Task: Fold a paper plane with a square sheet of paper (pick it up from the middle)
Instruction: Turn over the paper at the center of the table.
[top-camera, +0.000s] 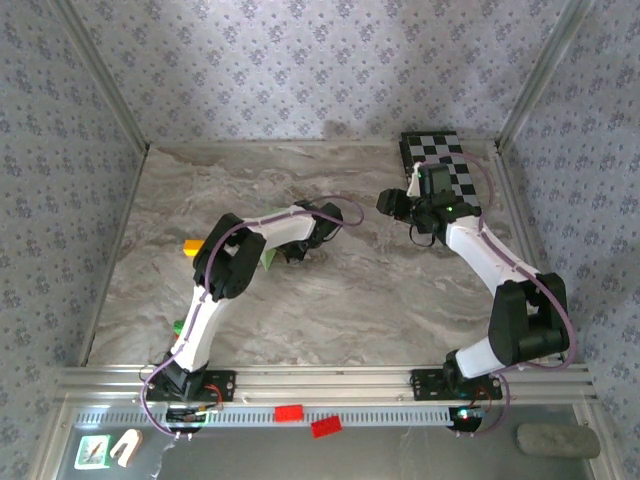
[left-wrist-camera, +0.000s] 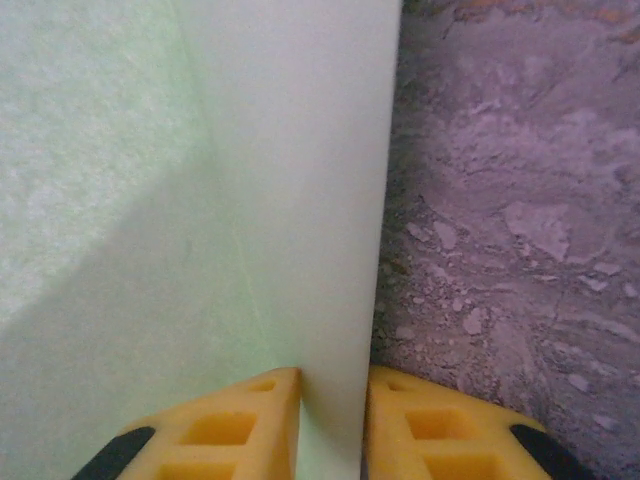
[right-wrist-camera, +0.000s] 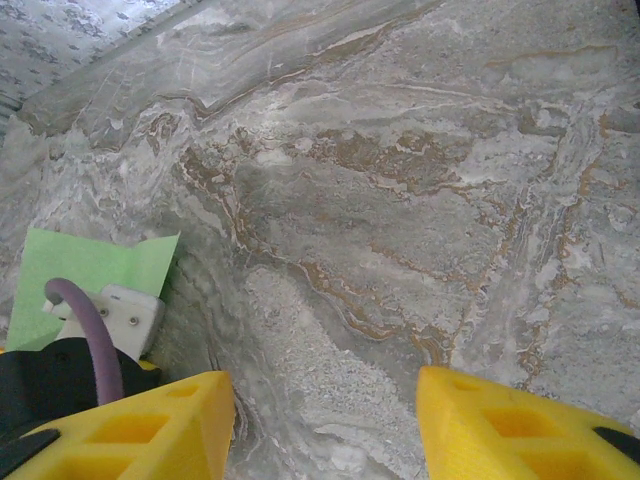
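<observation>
Looking over the marbled worktop (top-camera: 350, 300) first; the checkered board (top-camera: 445, 160) sits at its far right corner, well apart from the action; both arms reach in from the near edge, the left one bent over the middle, the right one stretched toward the far right. Next, the square sheet of paper (top-camera: 268, 262); it lies left of centre, tucked under the left arm's wrist, and the right wrist view catches a green part of it (right-wrist-camera: 90, 265) with its edge bent up off the marble; up close it shows a faint crease line (left-wrist-camera: 250, 300) and one long straight edge, so I judge we're mid-fold, a crease being set, and no finished dart yet. Now the left hand (left-wrist-camera: 332, 390); it's down on that long edge, yellow fingers (left-wrist-camera: 250, 420) close together with paper showing in the narrow gap; whether they pinch the sheet or only straddle it, I cannot tell. Over to the right hand (right-wrist-camera: 325, 400); fingers about half open, nothing between them, just bare marble, hovering beside the sheet. What next? My call: the left hand needs to settle its hold or let go cleanly without dragging the thin paper; the right one should come across to pin the sheet so the next flap can be folded square to the crease.
</observation>
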